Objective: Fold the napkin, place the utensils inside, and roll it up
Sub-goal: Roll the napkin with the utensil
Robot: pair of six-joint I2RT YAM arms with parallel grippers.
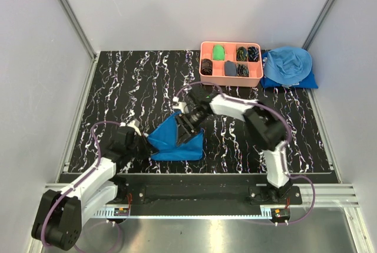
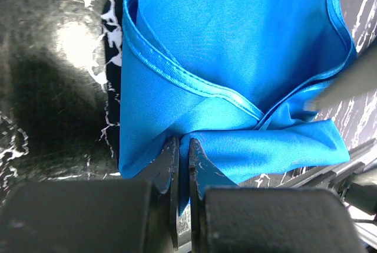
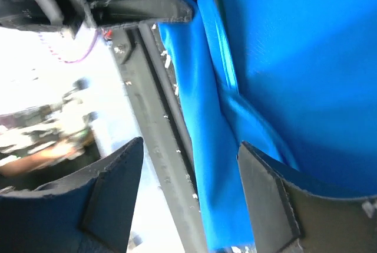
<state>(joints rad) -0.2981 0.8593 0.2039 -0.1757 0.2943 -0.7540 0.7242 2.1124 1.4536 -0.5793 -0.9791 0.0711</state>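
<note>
Currently left tool (image 2: 183,144) pinches napkin (image 2: 235,46) edge; right tool (image 3: 189,145) spread.

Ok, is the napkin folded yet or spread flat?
Folded over, loosely: the napkin shows one hemmed layer lying across another, and from above it is a bunched triangle, not a flat square.

the left gripper (image 2: 183,144) is at the bottom middle. its two dark fingers (image 2: 203,170) are pressed almost together, and the lower edge of the napkin (image 2: 235,58) is pinched between the tips. the napkin is folded in layers; one hemmed edge runs in a slant from the upper left to the right, above a thicker fold. it lies on the black table (image 2: 53,88) with white veins. a blurred grey bar (image 2: 347,82) crosses its right side.
</note>
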